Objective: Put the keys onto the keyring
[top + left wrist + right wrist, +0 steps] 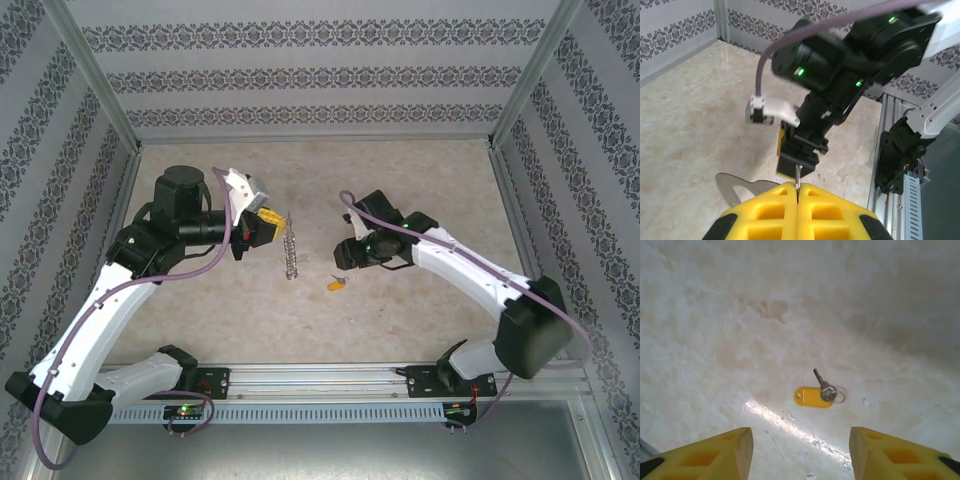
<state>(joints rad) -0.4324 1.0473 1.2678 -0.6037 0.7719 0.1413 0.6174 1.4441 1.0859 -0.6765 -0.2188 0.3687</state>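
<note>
The left arm reaches forward and bends inward, its wrist turned toward the middle of the marbled beige table (400, 170). The left gripper (272, 222) is clenched, and its wrist view shows what the overhead view does not. The two yellow fingers (765, 215) are pressed together on a thin silvery metal wire, the keyring (798, 176), which stands up from the seam between them. A flat silvery metal piece (735, 186) juts out just left of those fingertips; I cannot tell what it is. From above, a jagged string of small silver-grey metal pieces runs toward the near edge from just right of the left gripper's tips. The black body of the right arm (840, 65) faces the left gripper closely across the gap. Further right, the right arm curves in from its base with its elbow out. The right gripper (343, 258) is released, its yellow fingers (710, 455) spread wide with nothing between them. Just ahead of them on the table lies a small yellow rectangular plastic tag (810, 396), touching a single small key (819, 379).
</note>
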